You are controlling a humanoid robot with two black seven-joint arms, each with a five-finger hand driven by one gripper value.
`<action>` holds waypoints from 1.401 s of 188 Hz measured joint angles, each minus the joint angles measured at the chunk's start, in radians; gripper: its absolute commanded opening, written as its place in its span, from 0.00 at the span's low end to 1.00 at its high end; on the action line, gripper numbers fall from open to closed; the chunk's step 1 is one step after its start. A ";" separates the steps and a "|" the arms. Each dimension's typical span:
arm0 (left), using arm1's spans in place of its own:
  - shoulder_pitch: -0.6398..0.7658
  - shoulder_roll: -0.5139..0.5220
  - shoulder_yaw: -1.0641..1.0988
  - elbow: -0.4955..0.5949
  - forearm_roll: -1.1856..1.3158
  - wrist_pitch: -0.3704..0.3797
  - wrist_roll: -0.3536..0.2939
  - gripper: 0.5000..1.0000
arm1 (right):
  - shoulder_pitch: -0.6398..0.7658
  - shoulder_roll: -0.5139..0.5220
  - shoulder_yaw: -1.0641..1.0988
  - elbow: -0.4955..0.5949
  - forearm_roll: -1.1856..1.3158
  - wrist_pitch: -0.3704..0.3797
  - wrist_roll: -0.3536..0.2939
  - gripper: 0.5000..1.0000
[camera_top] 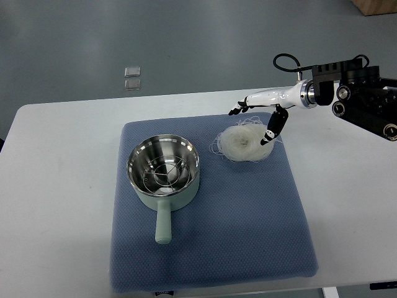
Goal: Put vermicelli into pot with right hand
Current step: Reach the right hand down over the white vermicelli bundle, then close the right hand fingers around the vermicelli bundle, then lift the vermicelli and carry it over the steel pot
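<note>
**Right hand poised at the vermicelli nest**

The vermicelli (244,142) lies as a pale, translucent coil of thin strands on the far right part of a blue quilted mat (211,248), loose threads straggling from its edge. The right hand (260,121), glossy white with black fingertips, reaches in from the right on a black, cable-fed arm. Its fingers are spread: the thumb (273,129) angles down to the nest's right rim, while the others point left just past its far side (whether any tip actually presses the strands cannot be told). Nothing is gripped.

To the left, well apart from the noodles, stands the pot (164,174): mint-green outside, shiny steel inside, round, with a wire rack in its bottom and a stubby handle pointing toward the near edge. The mat rests on a smooth white table (62,186).
</note>
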 measured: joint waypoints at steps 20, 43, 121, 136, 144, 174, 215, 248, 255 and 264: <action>0.000 0.000 -0.001 -0.002 0.000 -0.001 0.000 1.00 | -0.008 0.047 -0.010 -0.026 -0.007 0.000 -0.055 0.83; 0.000 0.000 -0.002 -0.003 0.000 -0.001 0.000 1.00 | -0.015 0.074 -0.010 -0.062 -0.007 0.000 -0.106 0.82; 0.000 0.000 -0.006 -0.001 0.000 -0.001 0.000 1.00 | -0.057 0.125 -0.036 -0.091 -0.009 -0.039 -0.142 0.81; 0.000 0.000 -0.006 -0.001 0.000 -0.001 0.000 1.00 | -0.063 0.126 -0.051 -0.109 -0.010 -0.056 -0.143 0.81; 0.000 0.000 -0.006 -0.001 0.000 -0.001 0.000 1.00 | -0.064 0.126 -0.064 -0.123 -0.010 -0.066 -0.143 0.80; 0.000 0.000 -0.005 0.000 0.000 -0.001 0.000 1.00 | -0.065 0.149 -0.093 -0.143 -0.010 -0.101 -0.143 0.63; 0.000 0.000 -0.005 0.000 0.000 -0.001 0.000 1.00 | -0.068 0.190 -0.099 -0.145 -0.010 -0.119 -0.141 0.00; -0.001 0.000 -0.005 0.001 0.000 -0.001 0.000 1.00 | -0.059 0.192 -0.103 -0.146 -0.010 -0.132 -0.140 0.00; -0.001 0.000 -0.005 0.002 0.000 -0.001 0.000 1.00 | -0.055 0.188 -0.101 -0.145 -0.010 -0.139 -0.140 0.00; -0.001 0.000 -0.005 0.003 0.000 -0.001 0.000 1.00 | -0.049 0.182 -0.096 -0.145 -0.010 -0.148 -0.140 0.00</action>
